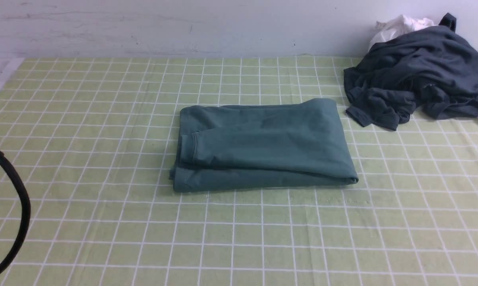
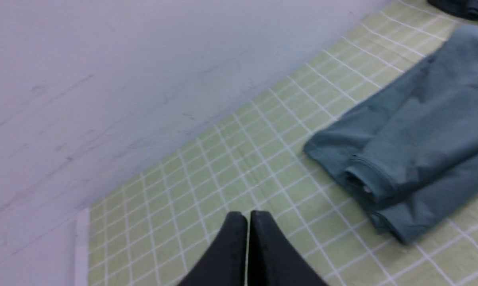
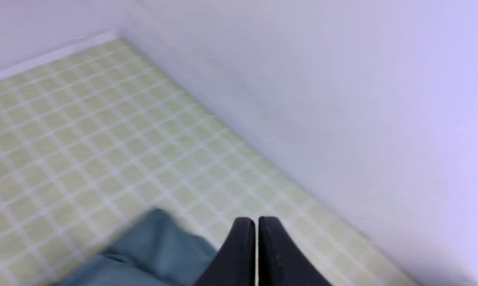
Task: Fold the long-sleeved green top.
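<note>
The green long-sleeved top (image 1: 262,149) lies folded into a compact rectangle in the middle of the checked table, a ribbed cuff showing at its left end. In the left wrist view the top (image 2: 417,143) lies beyond and to one side of my left gripper (image 2: 248,216), which is shut with nothing between its fingers. My right gripper (image 3: 257,222) is shut too, and empty, held high above the table, well away from the top (image 3: 151,246). Neither gripper touches the top. Neither gripper shows in the front view.
A crumpled dark charcoal garment (image 1: 417,75) lies at the back right with a white cloth (image 1: 397,26) behind it against the wall. A black cable (image 1: 12,198) loops at the left edge. The green-and-white checked tablecloth (image 1: 103,222) covers the table.
</note>
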Controlling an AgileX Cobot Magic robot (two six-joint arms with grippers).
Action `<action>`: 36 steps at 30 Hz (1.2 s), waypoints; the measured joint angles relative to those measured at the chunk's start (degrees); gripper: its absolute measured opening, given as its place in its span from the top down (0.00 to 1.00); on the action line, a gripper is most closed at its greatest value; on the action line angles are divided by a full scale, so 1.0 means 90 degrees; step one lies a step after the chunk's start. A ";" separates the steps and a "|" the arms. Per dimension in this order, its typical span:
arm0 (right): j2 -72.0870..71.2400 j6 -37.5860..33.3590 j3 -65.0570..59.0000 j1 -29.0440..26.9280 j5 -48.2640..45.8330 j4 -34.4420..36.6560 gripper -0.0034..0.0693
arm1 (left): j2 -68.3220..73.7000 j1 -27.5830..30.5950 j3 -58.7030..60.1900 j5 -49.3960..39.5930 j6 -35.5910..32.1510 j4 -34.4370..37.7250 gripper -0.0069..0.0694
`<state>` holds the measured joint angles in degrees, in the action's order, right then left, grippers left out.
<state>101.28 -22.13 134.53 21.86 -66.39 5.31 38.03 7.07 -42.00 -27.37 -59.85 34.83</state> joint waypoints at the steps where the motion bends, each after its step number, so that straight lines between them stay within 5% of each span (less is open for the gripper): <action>1: -0.0164 0.0032 -0.0114 -0.0075 0.0001 -0.0166 0.95 | -0.0020 -0.0026 0.0076 0.0142 0.0000 0.0000 0.91; 6: -0.2762 0.0925 -0.3064 -0.0407 0.1445 -0.1893 0.96 | -0.0102 -0.0473 0.0556 0.1062 0.0000 0.0042 0.91; 11: -0.5228 0.1978 -0.7019 -0.0405 0.4517 -0.2099 0.96 | -0.0110 -0.0696 0.0606 0.1342 0.0000 0.0415 0.91; 18: -0.7535 0.2873 -1.1244 -0.0405 0.6810 -0.2195 0.96 | -0.0110 -0.0708 0.0606 0.1397 0.0000 0.0787 0.91; 24: -0.9368 0.3588 -1.3430 -0.0405 0.7145 -0.2020 0.96 | -0.0110 -0.0708 0.0606 0.1403 0.0000 0.0856 0.91; 36: -1.1050 0.3969 -1.4985 -0.0405 0.7015 -0.1922 0.96 | -0.0110 -0.0713 0.0606 0.1403 0.0000 0.0863 0.91</action>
<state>1.83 13.59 -0.34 18.21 -3.25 -11.99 37.04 0.65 -36.55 -14.74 -59.85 42.59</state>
